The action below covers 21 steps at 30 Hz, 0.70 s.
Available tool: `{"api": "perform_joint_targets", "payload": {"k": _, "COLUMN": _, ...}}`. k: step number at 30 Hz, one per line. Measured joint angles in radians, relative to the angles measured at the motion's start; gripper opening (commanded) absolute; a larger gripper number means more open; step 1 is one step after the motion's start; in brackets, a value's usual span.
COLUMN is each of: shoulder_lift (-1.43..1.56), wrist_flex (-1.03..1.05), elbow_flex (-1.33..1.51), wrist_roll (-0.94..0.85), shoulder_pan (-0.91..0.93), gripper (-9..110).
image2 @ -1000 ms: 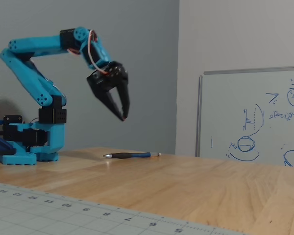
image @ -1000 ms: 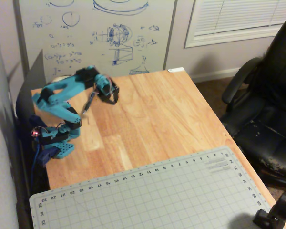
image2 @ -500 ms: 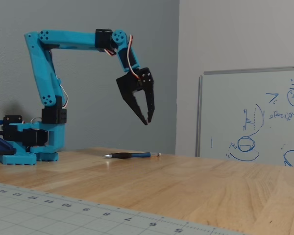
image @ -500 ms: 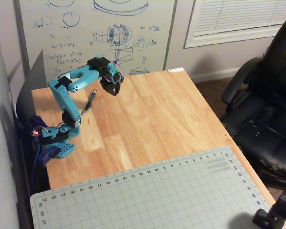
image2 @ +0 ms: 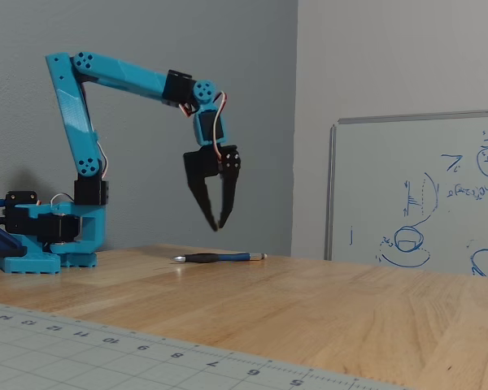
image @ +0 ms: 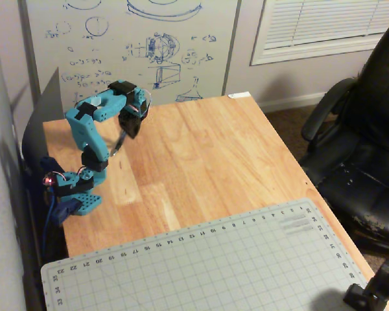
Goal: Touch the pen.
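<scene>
turquoise printed arm (image2: 106, 69), black jaws, red-white wires.

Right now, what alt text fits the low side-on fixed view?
A blue arm reaches over a wooden table, its gripper pointing down with fingers slightly apart, above a pen lying flat, not touching it. A whiteboard stands at right, a cutting mat in front.
</scene>
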Motion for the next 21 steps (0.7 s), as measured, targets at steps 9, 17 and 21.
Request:
{"api": "perform_joint_targets", "payload": {"k": 9, "shoulder_lift": -0.063, "wrist_flex": -0.002, "elbow_flex": 0.028, "wrist_roll": 0.000, "shoulder_pan": -0.071, "gripper": 1}}
{"api": "perform_joint_targets", "payload": {"k": 17, "shoulder_lift": -0.114, "wrist_flex": -0.002, "elbow_flex": 0.028, "wrist_roll": 0.000, "shoulder_pan": -0.120, "gripper": 1}}
{"api": "perform_joint_targets", "payload": {"k": 21, "shoulder_lift": -0.127, "wrist_flex": -0.002, "elbow_flex": 0.028, "wrist_roll": 0.000, "shoulder_pan": -0.124, "gripper": 1}}
